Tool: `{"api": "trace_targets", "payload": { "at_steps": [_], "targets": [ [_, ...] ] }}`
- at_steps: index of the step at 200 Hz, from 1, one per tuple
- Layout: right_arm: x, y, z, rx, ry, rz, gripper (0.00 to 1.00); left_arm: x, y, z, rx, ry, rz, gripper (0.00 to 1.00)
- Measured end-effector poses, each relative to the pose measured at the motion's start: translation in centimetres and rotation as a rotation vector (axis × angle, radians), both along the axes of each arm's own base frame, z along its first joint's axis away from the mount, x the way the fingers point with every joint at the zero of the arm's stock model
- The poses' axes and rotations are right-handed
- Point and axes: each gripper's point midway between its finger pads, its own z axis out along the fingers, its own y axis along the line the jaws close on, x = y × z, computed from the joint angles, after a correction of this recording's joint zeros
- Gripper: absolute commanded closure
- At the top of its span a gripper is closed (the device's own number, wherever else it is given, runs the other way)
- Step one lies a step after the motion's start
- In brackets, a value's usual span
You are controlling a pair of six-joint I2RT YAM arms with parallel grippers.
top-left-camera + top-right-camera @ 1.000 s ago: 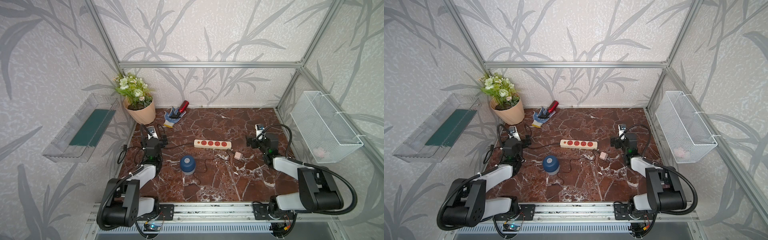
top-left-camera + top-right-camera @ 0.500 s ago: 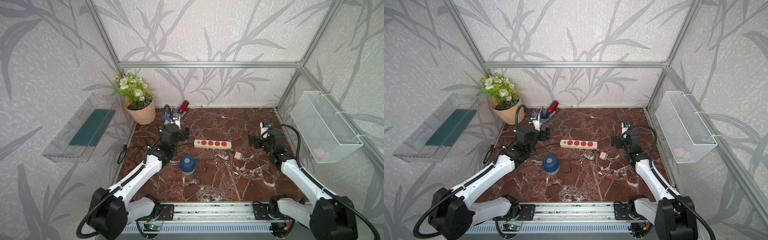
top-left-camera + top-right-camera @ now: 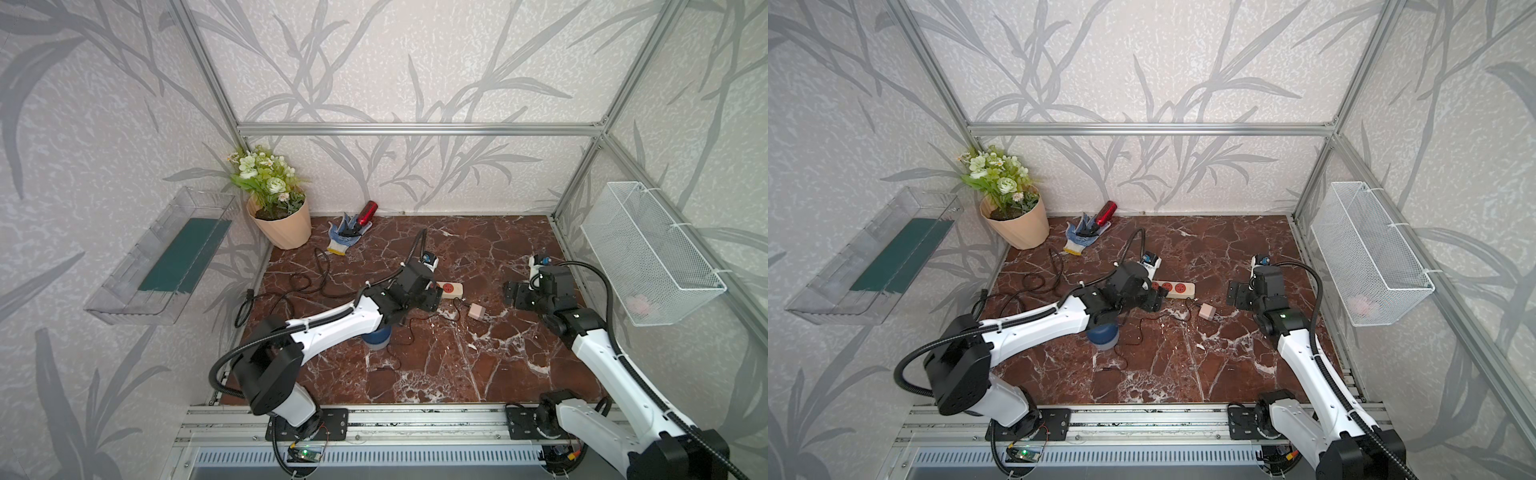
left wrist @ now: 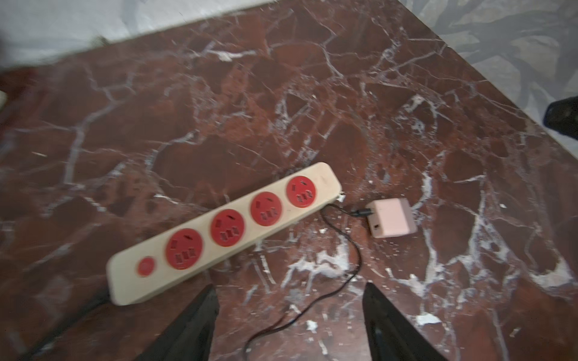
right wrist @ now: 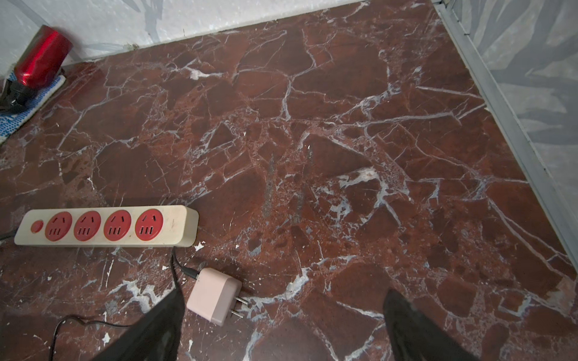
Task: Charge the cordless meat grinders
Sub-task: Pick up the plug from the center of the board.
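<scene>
Red-brown marble floor (image 3: 478,365) between leaf-patterned walls (image 3: 395,62) bears a power strip (image 4: 225,234); left gripper (image 4: 291,286) and right gripper (image 5: 284,292) gape empty.

Charger plug (image 3: 476,311) just right of power strip (image 3: 451,289), meat grinder (image 3: 1102,336) before strip

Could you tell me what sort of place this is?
Probably a home-styled robot test booth: wallpapered panels in an aluminium frame, a flower pot, left arm and right arm on a rail.
</scene>
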Motion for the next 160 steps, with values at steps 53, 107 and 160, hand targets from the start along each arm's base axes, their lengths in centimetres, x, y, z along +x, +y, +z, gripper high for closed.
{"api": "trace_targets", "payload": {
  "at_steps": [53, 107, 160],
  "targets": [
    [0.7, 2.6, -3.4, 0.068, 0.109, 0.074, 0.38, -1.5, -4.3, -3.7, -0.063, 0.181, -0.014, 0.42],
    [1.6, 6.1, -9.9, 0.116, 0.283, 0.182, 0.41, -3.3, -4.8, -5.2, -0.087, 0.307, -0.014, 0.45],
    [3.2, 10.7, -8.0, 0.039, 0.227, 0.403, 0.34, -4.5, -3.8, -6.6, -0.049, 0.397, -0.012, 0.45]
  ]
}}
